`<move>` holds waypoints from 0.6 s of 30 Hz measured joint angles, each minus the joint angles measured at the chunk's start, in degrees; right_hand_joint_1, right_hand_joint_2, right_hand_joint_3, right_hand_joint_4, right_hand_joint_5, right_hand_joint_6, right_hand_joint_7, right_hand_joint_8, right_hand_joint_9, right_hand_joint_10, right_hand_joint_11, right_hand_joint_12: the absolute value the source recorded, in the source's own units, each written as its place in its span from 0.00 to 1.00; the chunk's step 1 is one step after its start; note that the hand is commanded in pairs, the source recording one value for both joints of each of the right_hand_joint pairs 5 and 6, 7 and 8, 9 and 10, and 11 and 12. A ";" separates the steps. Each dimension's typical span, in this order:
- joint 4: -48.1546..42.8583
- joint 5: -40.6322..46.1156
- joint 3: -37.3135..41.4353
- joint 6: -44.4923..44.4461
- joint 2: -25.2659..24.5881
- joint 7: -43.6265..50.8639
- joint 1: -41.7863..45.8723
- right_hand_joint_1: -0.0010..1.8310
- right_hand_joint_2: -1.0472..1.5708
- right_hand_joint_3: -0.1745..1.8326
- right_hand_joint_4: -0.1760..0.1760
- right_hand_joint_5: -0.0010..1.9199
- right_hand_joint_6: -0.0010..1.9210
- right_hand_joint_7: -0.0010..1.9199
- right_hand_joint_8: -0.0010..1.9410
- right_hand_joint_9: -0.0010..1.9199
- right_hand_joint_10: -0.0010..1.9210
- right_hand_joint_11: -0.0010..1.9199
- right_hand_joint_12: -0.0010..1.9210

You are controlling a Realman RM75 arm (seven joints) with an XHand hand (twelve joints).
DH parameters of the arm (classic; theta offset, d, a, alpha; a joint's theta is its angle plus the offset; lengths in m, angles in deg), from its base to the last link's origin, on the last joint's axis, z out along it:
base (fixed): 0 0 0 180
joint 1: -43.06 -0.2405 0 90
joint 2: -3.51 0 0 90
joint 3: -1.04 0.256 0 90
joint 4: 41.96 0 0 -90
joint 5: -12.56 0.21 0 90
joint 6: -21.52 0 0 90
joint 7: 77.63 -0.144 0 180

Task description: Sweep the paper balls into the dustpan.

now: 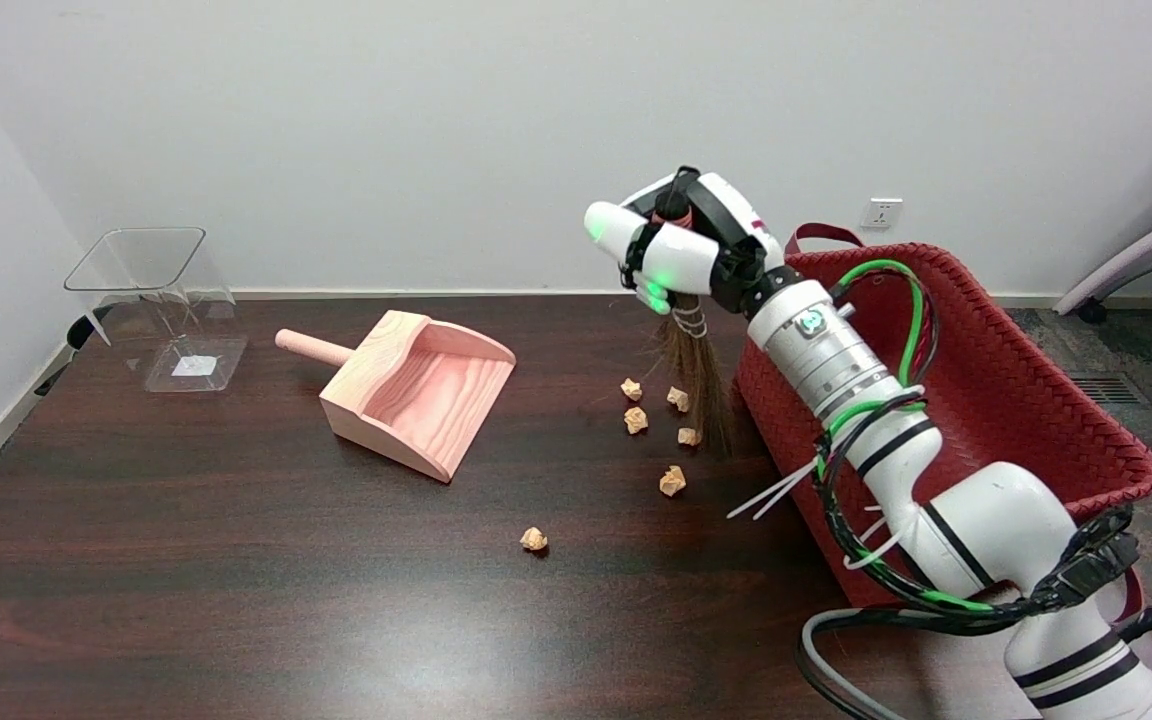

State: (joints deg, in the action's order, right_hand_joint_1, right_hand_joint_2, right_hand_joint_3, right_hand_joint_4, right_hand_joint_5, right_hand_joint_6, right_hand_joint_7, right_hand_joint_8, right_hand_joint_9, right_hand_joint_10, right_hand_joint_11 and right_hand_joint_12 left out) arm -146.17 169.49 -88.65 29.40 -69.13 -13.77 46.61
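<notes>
Right hand point(681, 250) wrapped round handle of small broom point(698, 375), bristles hanging down, tips at table point(236, 600) just right of paper balls point(635, 420). Six balls scattered (one stray nearer camera), well right of wooden dustpan point(416, 395), mouth facing them. Balls likely light, prone to roll and skip; bristles soft, splay under pressure. Grip high on handle suits low, gentle strokes.

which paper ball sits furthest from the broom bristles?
The lone paper ball nearest the table's front edge, well left of and below the cluster beside the broom held by the robot hand.
</notes>
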 measured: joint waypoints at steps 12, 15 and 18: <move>1.71 -0.12 -1.17 -0.40 -0.10 5.71 1.51 0.52 1.00 0.61 0.50 1.00 1.00 1.00 0.99 1.00 1.00 1.00 1.00; 2.50 -0.08 -1.58 -0.40 -0.18 6.94 1.79 0.52 1.00 0.62 0.50 1.00 1.00 1.00 0.99 1.00 1.00 1.00 1.00; 3.34 0.05 -1.93 -0.27 -0.36 8.42 2.00 0.52 1.00 0.62 0.50 1.00 1.00 1.00 0.99 1.00 1.00 1.00 1.00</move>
State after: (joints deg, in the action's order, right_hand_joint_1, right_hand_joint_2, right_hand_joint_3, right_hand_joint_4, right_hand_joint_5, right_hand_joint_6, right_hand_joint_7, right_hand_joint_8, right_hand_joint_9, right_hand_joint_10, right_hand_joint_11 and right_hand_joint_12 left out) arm -142.83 169.55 -90.58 29.13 -69.49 -5.35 48.61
